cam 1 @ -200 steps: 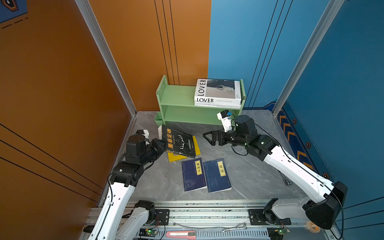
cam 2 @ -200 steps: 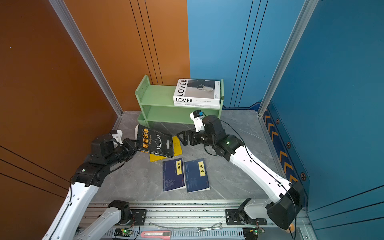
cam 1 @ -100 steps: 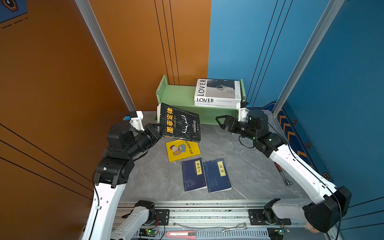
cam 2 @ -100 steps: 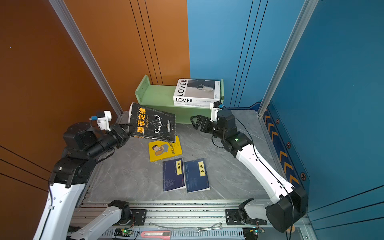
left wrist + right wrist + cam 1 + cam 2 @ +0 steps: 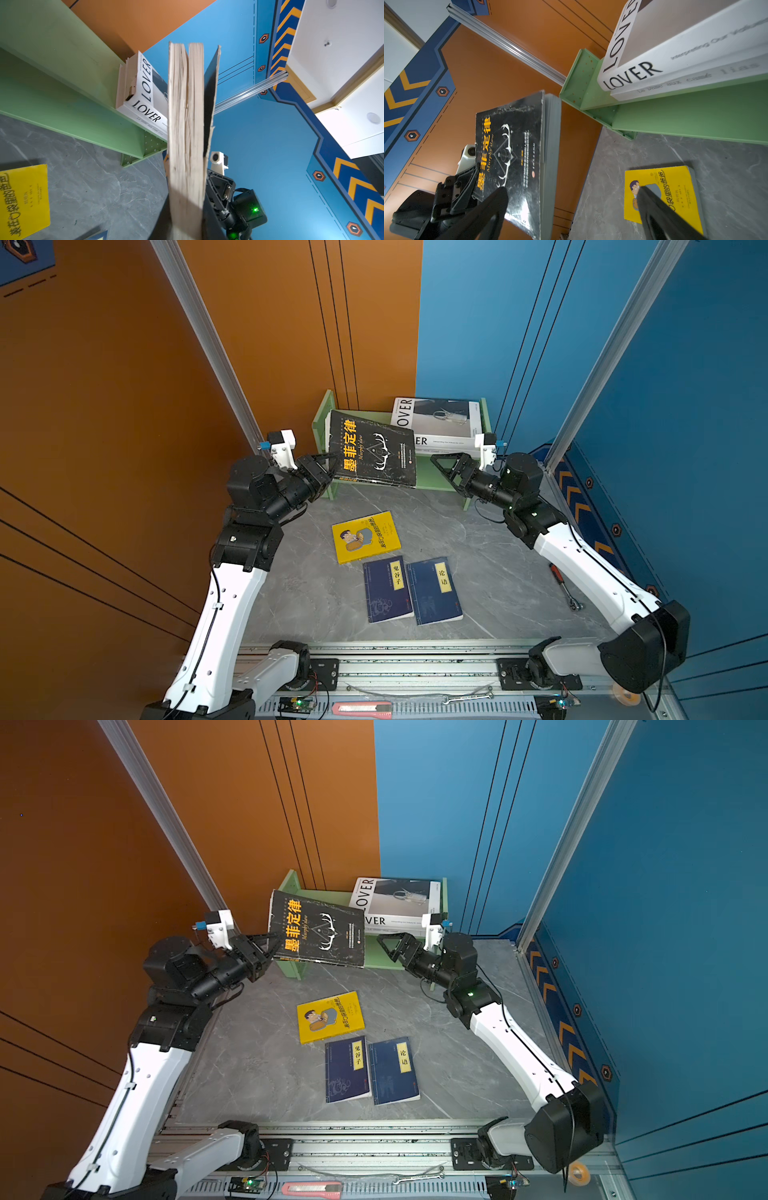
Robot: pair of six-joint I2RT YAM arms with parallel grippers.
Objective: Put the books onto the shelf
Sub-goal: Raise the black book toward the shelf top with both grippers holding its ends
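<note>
My left gripper (image 5: 328,466) (image 5: 270,946) is shut on the left edge of the black book with yellow characters (image 5: 374,452) (image 5: 318,934) (image 5: 512,155). It holds the book in the air, tilted, in front of the left half of the pale green shelf (image 5: 322,423) (image 5: 289,884) (image 5: 675,116). The white "LOVER" book (image 5: 440,418) (image 5: 145,91) lies on a second white book (image 5: 695,76) at the right end of the top tier. My right gripper (image 5: 442,466) (image 5: 388,946) (image 5: 571,197) is open and empty, just right of the black book. A yellow cartoon-cover book (image 5: 365,537) and two navy books (image 5: 386,589) (image 5: 434,591) lie flat on the floor.
A red-handled tool (image 5: 563,587) lies on the grey floor beside the right arm. A pink utility knife (image 5: 361,707), a wrench (image 5: 465,698) and a tape roll (image 5: 623,697) sit along the front rail. Orange and blue walls close in behind the shelf.
My left gripper lifted the black book off the yellow one and carried it up and back, in front of the shelf. The right gripper drew back to the right, near the shelf's right end.
</note>
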